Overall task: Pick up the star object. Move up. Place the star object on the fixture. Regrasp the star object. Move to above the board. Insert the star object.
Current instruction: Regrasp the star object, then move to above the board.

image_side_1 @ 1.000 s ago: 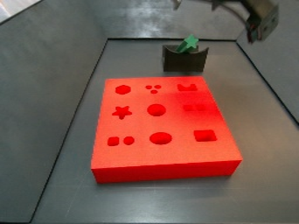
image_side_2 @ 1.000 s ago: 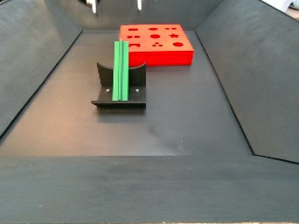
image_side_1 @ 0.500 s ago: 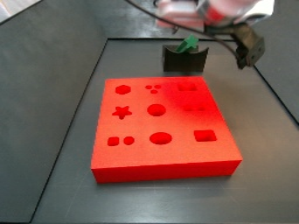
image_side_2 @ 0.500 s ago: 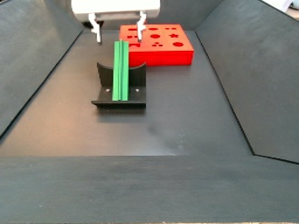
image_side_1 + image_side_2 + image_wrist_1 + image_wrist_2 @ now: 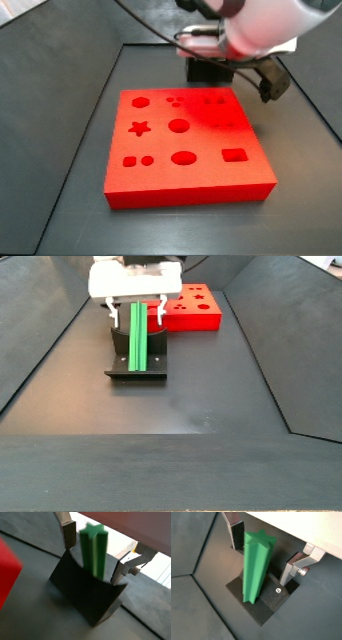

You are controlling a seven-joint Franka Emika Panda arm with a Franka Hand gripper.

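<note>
Two tool [image 5: 135,318] fingers straddle star object [image 5: 138,333]; dark tray floor [image 5: 201,396].

The dark grey tray floor [image 5: 201,396] is carrying two things: the fixture [image 5: 136,364] is sitting directly on it, and the red board [image 5: 185,146] is lying flat just beyond. The gripper [image 5: 135,306] is hanging above the fixture's far end.

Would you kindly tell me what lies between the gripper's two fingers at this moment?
The star object, resting on the fixture, stands between the open gripper's fingers; both wrist views show gaps either side, so nothing touches yet.
</note>
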